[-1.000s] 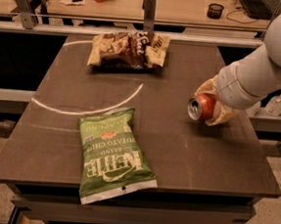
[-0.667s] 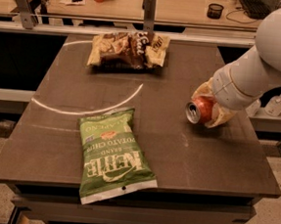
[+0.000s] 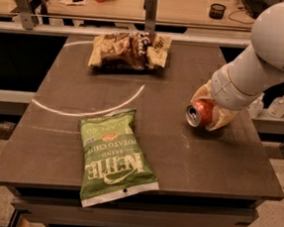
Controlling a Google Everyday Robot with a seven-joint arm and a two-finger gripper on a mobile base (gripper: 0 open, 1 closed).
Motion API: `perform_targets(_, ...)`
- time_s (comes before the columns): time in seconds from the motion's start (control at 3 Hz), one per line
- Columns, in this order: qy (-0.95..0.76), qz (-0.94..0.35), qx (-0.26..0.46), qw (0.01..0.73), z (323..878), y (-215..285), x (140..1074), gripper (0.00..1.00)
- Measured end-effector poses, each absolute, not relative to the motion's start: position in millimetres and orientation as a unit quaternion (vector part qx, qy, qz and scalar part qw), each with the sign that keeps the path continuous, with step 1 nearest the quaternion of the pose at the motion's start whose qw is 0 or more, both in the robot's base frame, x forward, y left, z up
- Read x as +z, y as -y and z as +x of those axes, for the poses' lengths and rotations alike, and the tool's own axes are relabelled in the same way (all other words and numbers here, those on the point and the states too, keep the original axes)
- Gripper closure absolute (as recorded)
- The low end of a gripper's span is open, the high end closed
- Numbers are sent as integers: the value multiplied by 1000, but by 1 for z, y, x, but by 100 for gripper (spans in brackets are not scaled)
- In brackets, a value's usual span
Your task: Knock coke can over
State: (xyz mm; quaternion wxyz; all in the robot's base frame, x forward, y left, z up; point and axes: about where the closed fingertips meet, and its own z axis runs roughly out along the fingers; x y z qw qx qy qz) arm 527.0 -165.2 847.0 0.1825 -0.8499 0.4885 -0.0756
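The coke can [image 3: 200, 113] is lying tipped on the right side of the table [image 3: 201, 170], having drifted slightly leftward over the last second. The gripper [image 3: 210, 110] is opening around it, so the knock-over is looking essentially complete.

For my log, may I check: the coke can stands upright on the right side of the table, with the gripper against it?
Not quite: in the camera view the coke can lies on its side, not upright; it is on the right side of the table, with the gripper against it.
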Motion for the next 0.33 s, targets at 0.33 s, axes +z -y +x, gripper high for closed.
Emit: perform_targets(0.33, -488, -850, -76, 182, 526, 164, 847, 48)
